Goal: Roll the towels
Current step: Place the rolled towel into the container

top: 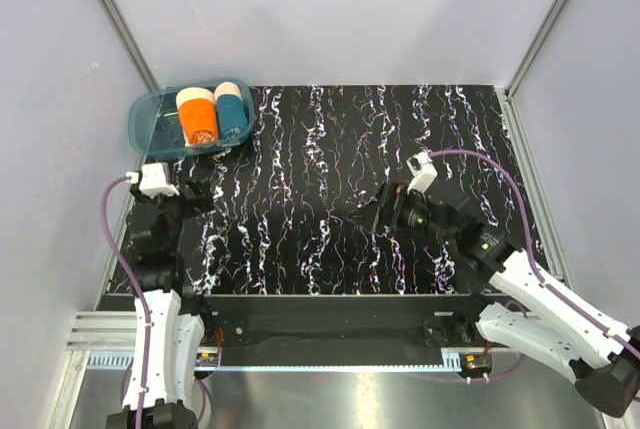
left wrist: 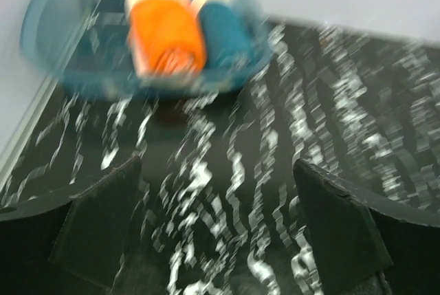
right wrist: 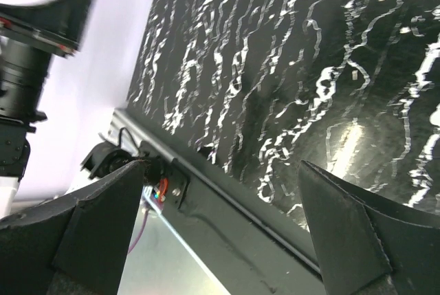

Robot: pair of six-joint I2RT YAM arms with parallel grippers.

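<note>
A rolled orange towel [top: 198,116] and a rolled teal towel [top: 232,109] lie side by side in a blue-green plastic basket [top: 150,121] at the far left of the table. The left wrist view, blurred, shows the orange towel [left wrist: 165,34], the teal towel [left wrist: 223,27] and the basket [left wrist: 48,40]. My left gripper [top: 200,192] is open and empty, just in front of the basket. My right gripper [top: 385,209] is open and empty over the middle right of the black marbled mat, turned toward the left.
The black mat with white streaks [top: 330,169] covers the table. White walls stand on three sides. A metal rail [top: 300,354] runs along the near edge, and the right wrist view shows it [right wrist: 227,199] with the left arm [right wrist: 27,54].
</note>
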